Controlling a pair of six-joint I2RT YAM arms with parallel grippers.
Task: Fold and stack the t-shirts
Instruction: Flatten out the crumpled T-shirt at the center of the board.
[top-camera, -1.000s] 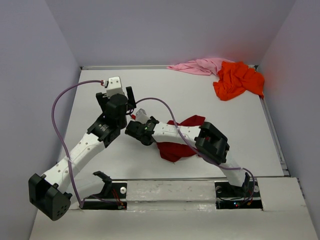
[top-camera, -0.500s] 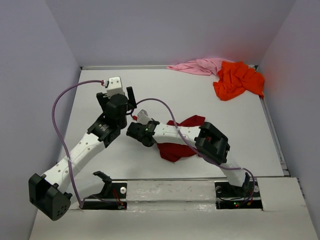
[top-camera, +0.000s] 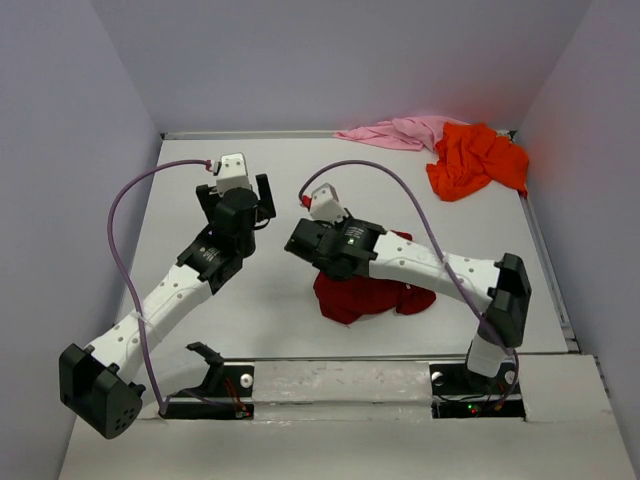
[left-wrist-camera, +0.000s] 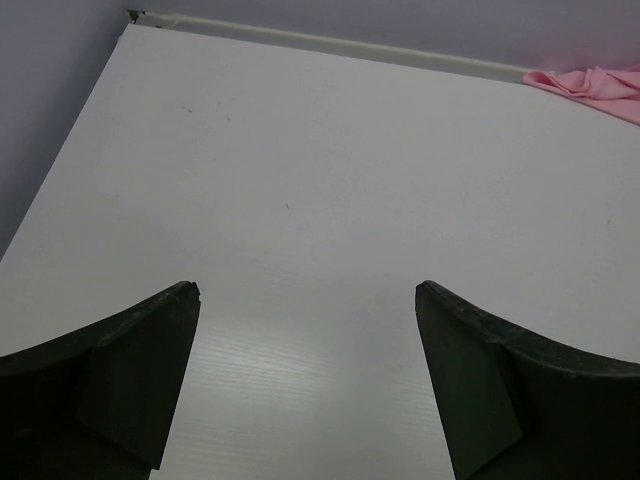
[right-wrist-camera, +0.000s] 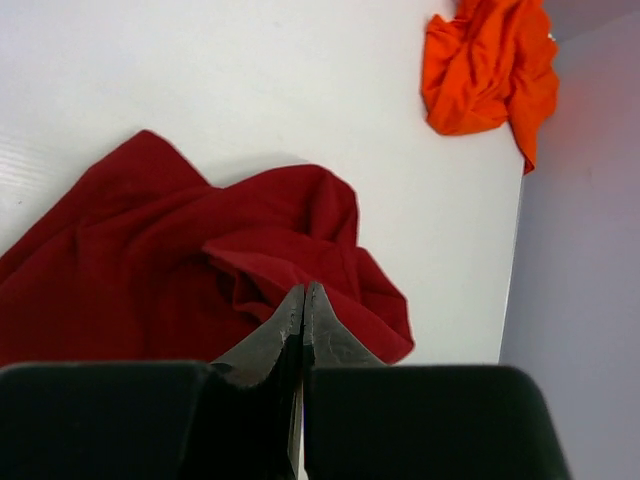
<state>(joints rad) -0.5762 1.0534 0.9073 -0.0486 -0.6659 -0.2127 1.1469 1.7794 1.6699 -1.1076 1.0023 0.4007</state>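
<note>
The dark red t-shirt (top-camera: 365, 295) lies crumpled at the table's middle front; it also shows in the right wrist view (right-wrist-camera: 130, 250). My right gripper (top-camera: 328, 255) hangs over its left edge, its fingertips hidden under the wrist in the top view. In the right wrist view the right gripper (right-wrist-camera: 303, 290) is shut, tips high above the shirt, with no cloth seen between them. The orange t-shirt (top-camera: 475, 160) (right-wrist-camera: 485, 60) and the pale pink t-shirt (top-camera: 395, 132) (left-wrist-camera: 595, 82) lie bunched at the far right corner. My left gripper (top-camera: 240, 195) (left-wrist-camera: 305, 300) is open and empty over bare table.
The white table (top-camera: 200, 310) is walled at the back and both sides, with a raised rim (left-wrist-camera: 330, 42) along the far edge. A purple cable (top-camera: 400, 190) arcs above the right arm, another (top-camera: 125, 200) loops beside the left arm.
My right arm has swung from the left, near the left gripper, to the right and stretched out over the red shirt. More of the shirt now shows on its right side. The left arm is still.
</note>
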